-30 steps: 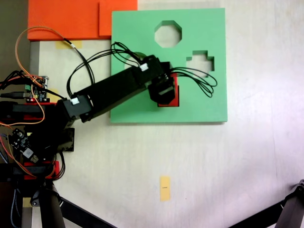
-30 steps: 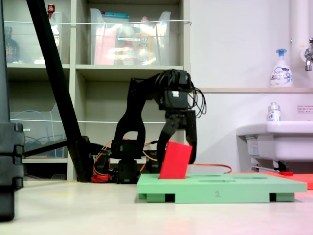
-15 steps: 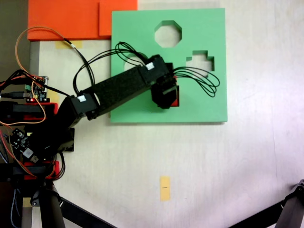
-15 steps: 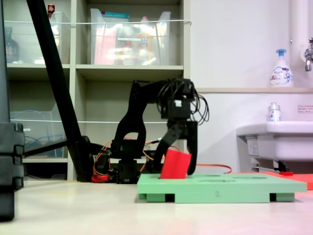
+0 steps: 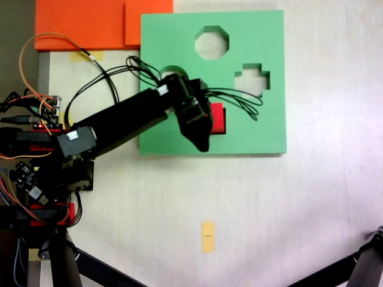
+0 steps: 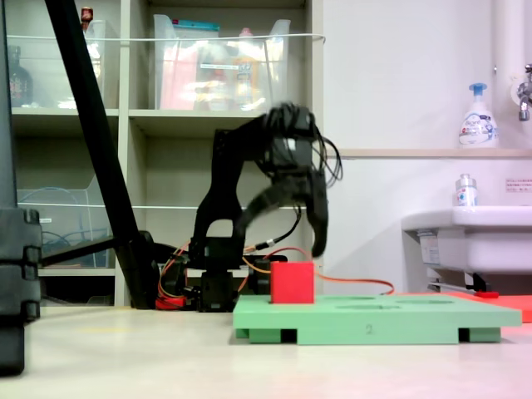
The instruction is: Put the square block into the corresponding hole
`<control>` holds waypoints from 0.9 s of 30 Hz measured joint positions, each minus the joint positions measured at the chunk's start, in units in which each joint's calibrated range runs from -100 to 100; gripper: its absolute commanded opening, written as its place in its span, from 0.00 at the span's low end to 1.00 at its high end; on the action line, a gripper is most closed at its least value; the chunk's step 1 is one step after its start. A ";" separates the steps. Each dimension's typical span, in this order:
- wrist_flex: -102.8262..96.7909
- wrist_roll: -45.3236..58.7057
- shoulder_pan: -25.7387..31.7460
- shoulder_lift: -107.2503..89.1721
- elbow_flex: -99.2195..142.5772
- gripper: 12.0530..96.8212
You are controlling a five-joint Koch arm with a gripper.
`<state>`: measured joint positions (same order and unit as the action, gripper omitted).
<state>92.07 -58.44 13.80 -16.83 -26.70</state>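
Although the square block now stands level in the hole of the green foam board, much of its height rises above the board's top face in a fixed view, so I cannot tell whether it is fully seated or only resting on the worktop through the cutout. The hole lies toward the board's edge that faces the bare middle of the worktop.

The tool hangs above and slightly to one side of the block, its fingers spread wide and holding nothing; one fingertip hangs just beside the block's upper corner.

The main risk is that fingertip: a sideways move at this height could clip the block and tip it or drag it out of the cutout. The black cables looping over the board near the cross-shaped cutout hang well clear of the light foam board.
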 measured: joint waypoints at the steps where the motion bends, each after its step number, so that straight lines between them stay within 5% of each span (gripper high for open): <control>1: -0.10 0.83 -0.29 -4.10 0.10 0.73; 9: -0.29 15.53 -2.39 -39.40 0.00 0.73; 13: -2.64 27.06 -4.93 -51.16 0.00 0.55; 17: -6.75 40.63 -9.67 -55.27 4.90 0.52; 23: -31.62 45.18 -13.72 -65.39 43.12 0.48; 27: -69.70 50.55 -14.31 -80.16 85.15 0.43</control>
<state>22.37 -7.89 -0.51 -96.99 58.45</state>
